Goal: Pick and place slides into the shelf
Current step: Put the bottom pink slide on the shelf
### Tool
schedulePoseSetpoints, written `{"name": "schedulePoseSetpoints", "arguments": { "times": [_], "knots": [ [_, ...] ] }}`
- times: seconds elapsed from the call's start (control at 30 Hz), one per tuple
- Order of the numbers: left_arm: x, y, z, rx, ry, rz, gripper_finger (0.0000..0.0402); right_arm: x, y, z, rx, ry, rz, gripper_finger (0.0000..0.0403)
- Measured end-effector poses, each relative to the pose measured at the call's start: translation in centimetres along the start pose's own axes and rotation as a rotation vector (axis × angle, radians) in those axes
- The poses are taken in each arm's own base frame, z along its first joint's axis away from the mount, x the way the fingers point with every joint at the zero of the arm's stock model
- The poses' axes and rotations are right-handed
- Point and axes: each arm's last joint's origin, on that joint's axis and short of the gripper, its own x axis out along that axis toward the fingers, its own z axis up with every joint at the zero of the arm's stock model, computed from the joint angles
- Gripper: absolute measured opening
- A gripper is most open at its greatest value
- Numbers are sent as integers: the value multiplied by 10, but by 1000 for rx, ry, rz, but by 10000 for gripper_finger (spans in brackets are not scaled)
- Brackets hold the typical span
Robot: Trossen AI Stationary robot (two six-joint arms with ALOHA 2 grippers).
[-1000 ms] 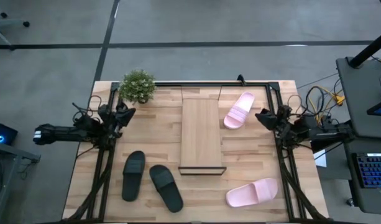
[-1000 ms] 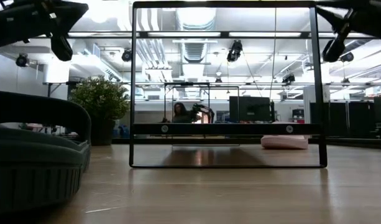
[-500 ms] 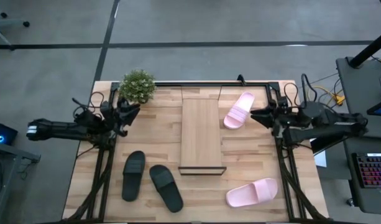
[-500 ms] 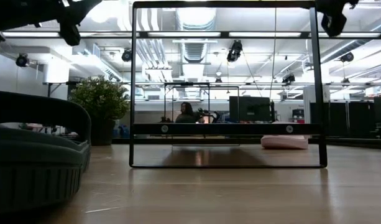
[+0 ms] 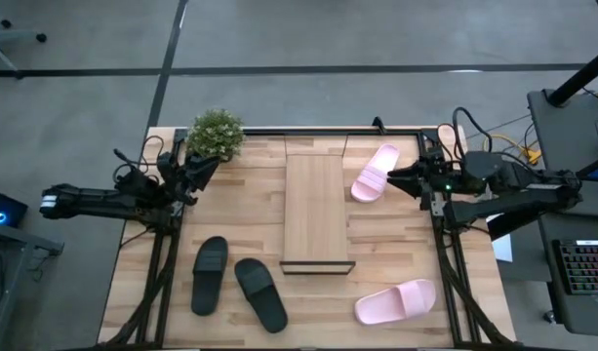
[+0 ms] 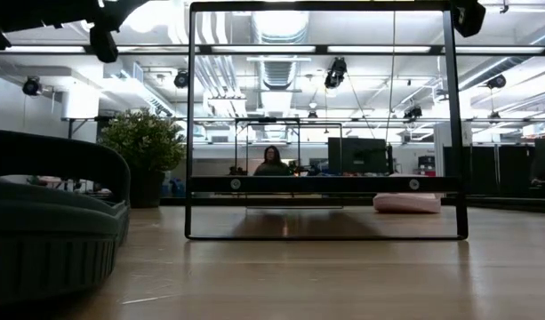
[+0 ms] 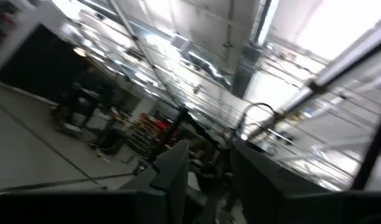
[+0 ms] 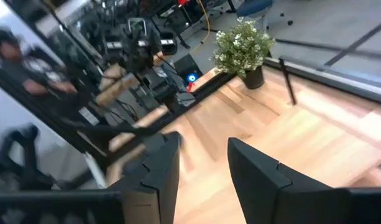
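I have both arms raised off the worktop (image 5: 377, 244), and nothing is on the shelf (image 5: 316, 210) yet, so I take the step in hand to be the first reach. My right tool (image 5: 394, 175) hangs with its tips just beside the nearer pink slide (image 5: 375, 173), which lies directly ahead of it, between the tool and the shelf. Its fingers (image 8: 159, 168) stand apart with a clear gap in the wrist view, and they pinch nothing. The second pink slide (image 5: 396, 300) lies well off to the tool's side, near the front edge of the worktop.

My left tool (image 5: 203, 168) sits close to the potted plant (image 5: 217, 134). Its fingers (image 7: 174, 180) are spread too and empty. The two black slides (image 5: 235, 283) lie well apart from it, off to its side.

To do this well, I would lower the right tool straight over the broad strap of the near pink slide and take it across the strap, not by the thin sole edge. The fingers should straddle the strap before they press together. I would keep the left arm clear of the plant while it swings toward the black pair, since the leaves sit right by its tips.
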Motion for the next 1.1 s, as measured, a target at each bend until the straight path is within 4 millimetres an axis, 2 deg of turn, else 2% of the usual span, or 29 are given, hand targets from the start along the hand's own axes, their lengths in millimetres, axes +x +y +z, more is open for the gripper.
{"name": "schedulePoseSetpoints", "arguments": {
  "times": [0.17, 0.3, 0.5, 0.7, 0.93, 1.1],
  "knots": [
    [0, 1, 1, -10, -20, 43, 107, 13, 7, 4, 162, -23, 56, 130],
    [0, 1, 1, -9, -20, 43, 107, 20, 9, 3, 253, 19, 28, 149],
    [0, 1, 0, -8, -18, 44, 107, 31, 19, 5, 238, 138, 89, 198],
    [0, 2, 0, -7, -16, 44, 107, 36, 30, 18, 190, 196, 44, 242],
    [0, 2, 0, -7, -15, 41, 107, 36, 43, 31, 230, 334, 4, 253],
    [0, 2, 0, -7, -15, 41, 107, 33, 42, 26, 300, 468, -132, 253]
  ]
}}
